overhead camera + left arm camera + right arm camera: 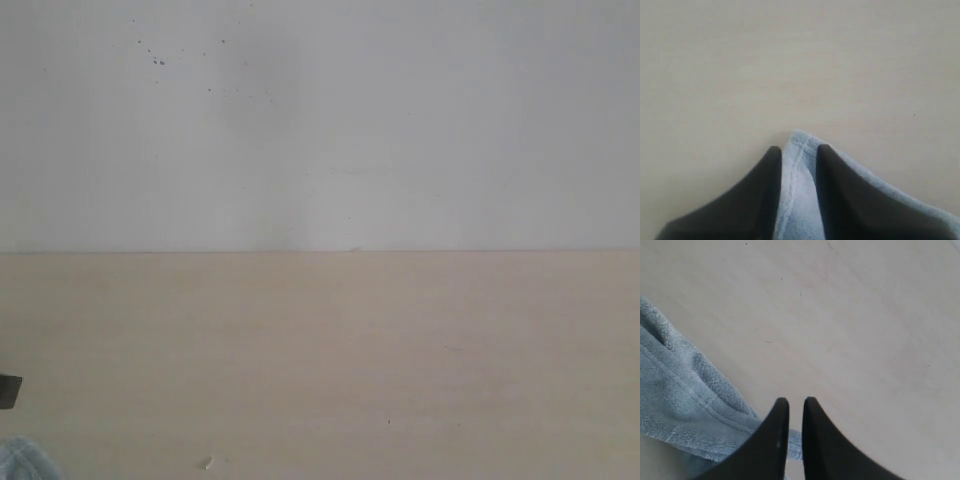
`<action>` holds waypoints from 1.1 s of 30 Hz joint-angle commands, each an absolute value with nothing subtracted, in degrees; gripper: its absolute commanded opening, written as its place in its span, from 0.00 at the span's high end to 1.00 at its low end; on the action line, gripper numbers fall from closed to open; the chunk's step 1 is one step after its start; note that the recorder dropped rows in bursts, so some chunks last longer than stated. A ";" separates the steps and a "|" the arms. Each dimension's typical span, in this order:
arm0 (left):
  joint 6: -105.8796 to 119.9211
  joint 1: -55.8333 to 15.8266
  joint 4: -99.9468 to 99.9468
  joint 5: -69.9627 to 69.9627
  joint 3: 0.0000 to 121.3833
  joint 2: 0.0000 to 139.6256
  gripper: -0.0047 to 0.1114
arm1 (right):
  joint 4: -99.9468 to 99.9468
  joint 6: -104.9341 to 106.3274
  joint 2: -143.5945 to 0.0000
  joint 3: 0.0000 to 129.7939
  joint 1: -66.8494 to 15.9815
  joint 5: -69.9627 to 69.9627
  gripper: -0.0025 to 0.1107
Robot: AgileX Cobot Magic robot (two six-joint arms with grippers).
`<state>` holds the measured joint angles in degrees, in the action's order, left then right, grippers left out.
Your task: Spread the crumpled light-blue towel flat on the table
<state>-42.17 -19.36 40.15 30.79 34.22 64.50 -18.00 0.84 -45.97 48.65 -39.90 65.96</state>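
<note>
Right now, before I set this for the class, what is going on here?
A two-armed robot is working on a light-blue towel, crumpled on the table. The right gripper looks open at its hemmed edge. The left gripper has a corner between its fingers; whether it pinches it is unclear. The towel is not yet spread flat.

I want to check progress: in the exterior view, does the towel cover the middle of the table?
No, only a small bit of the towel shows, at the lower left of the table.
</note>
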 commanded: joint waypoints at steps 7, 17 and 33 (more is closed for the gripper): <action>-41.49 -19.88 35.36 26.20 33.88 82.15 0.47 | -14.28 2.13 -45.88 48.61 -39.92 65.42 0.88; -57.91 -19.88 48.97 22.62 33.88 92.00 0.47 | -12.30 3.63 -45.88 48.61 -39.92 66.28 0.88; -73.99 -19.35 64.55 26.33 33.98 92.15 0.42 | -12.30 3.63 -45.88 48.61 -39.92 64.89 0.88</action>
<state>-71.69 -19.36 63.17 25.49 34.22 91.95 -12.44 3.32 -45.97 48.65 -39.90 65.50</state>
